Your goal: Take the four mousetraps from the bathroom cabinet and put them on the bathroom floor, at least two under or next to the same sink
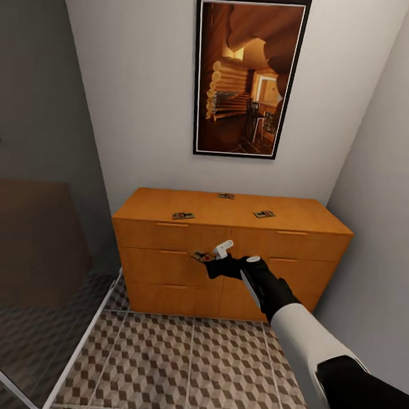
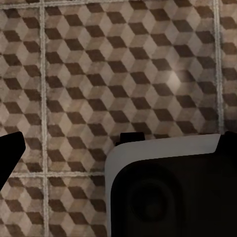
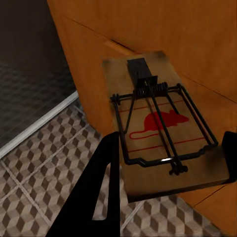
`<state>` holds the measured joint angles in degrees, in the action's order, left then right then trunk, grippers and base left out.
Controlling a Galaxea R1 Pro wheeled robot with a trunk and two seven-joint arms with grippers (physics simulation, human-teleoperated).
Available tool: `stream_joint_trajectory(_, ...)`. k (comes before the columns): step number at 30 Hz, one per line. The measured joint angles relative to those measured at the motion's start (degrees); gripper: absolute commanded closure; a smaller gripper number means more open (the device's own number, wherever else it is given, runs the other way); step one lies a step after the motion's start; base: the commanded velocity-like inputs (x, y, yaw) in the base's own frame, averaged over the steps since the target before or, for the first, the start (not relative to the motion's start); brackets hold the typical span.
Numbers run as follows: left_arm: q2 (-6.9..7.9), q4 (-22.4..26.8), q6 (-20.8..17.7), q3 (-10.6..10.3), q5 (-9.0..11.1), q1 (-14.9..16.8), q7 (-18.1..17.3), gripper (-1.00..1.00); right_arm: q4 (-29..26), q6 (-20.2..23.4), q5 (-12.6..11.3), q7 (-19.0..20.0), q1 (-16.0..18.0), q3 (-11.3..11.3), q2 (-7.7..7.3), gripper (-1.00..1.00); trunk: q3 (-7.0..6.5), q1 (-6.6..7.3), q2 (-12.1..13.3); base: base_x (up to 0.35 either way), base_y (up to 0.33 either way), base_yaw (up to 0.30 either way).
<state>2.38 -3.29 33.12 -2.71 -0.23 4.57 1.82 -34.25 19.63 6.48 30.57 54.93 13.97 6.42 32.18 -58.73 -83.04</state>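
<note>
The cabinet (image 1: 164,268) is a low orange-brown sideboard against the back wall. Three mousetraps lie on its top, at the left front (image 1: 182,215), at the back middle (image 1: 226,195) and at the right (image 1: 264,214). My right gripper (image 1: 216,256) hangs in front of the upper drawers, shut on another mousetrap (image 1: 201,257). The right wrist view shows this trap (image 3: 163,128) flat between the fingers (image 3: 106,168), its wire and red mouse print facing up. The patterned bathroom floor (image 1: 188,367) (image 2: 123,74) lies below. A dark finger (image 2: 10,153) shows in the left wrist view.
A glass shower screen (image 1: 46,219) with a white bottom rail (image 1: 80,348) runs along the left. A framed picture (image 1: 248,77) hangs above the cabinet. The side wall (image 1: 386,209) closes the right. A white-and-black part of my body (image 2: 168,192) shows in the left wrist view.
</note>
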Motion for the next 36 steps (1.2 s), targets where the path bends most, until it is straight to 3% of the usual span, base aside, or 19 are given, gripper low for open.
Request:
stream_joint_trajectory(5,0.00,0.00,-0.03,0.00,0.00,0.00,0.01,-1.00,7.51,-5.35,0.09,-0.05,-0.01,0.01,-0.21,1.00,0.00,0.00,0.00,0.000,0.000,0.000)
stream_joint_trajectory(8,0.04,0.00,-0.07,0.00,0.00,0.00,0.01,-1.00,15.89,-13.53,0.16,-0.17,-0.01,0.09,-0.33,1.00,0.00,0.00,0.00,0.000,0.000,0.000)
stream_joint_trajectory(9,0.08,0.00,-0.08,0.00,0.00,-0.01,0.01,-1.00,22.36,-24.02,-0.01,-1.10,-0.02,-0.13,-0.87,1.00,-0.01,0.00,-0.01,0.000,0.000,0.000)
stream_joint_trajectory(10,0.08,0.01,-0.08,0.01,0.00,0.00,0.01,-1.00,29.23,-27.51,0.37,-1.73,-0.10,0.29,-1.16,1.00,0.01,0.00,0.00,0.000,0.000,0.000)
stream_joint_trajectory(11,0.08,0.00,-0.07,0.00,0.00,0.00,0.01,-1.00,30.50,-29.91,0.20,-2.48,-0.38,0.05,-1.53,1.00,0.00,0.00,0.00,0.000,0.000,0.000)
stream_joint_trajectory(18,0.09,0.04,0.00,0.04,0.00,0.00,-0.06,-1.00,33.03,-36.17,0.39,-6.62,-9.06,0.37,-3.33,1.00,0.01,0.00,0.00,0.000,0.000,0.000)
stream_joint_trajectory(25,0.05,0.44,0.05,0.27,-0.12,0.00,0.04,-1.00,33.32,-42.76,2.88,-8.21,-16.97,0.31,-6.55,1.00,0.00,0.00,0.00,0.000,0.000,0.000)
stream_joint_trajectory(31,-0.04,2.17,0.05,0.59,-0.03,0.03,0.51,-1.00,33.37,-51.47,3.25,-9.14,-23.36,0.33,-8.37,1.00,0.00,0.00,-0.01,0.000,0.000,0.000)
stream_joint_trajectory(36,-0.31,6.66,-0.37,0.69,0.06,0.06,0.69,-1.00,33.42,-55.72,3.12,-15.51,-28.60,0.39,-8.52,1.00,0.00,0.00,-0.01,0.000,0.000,0.000)
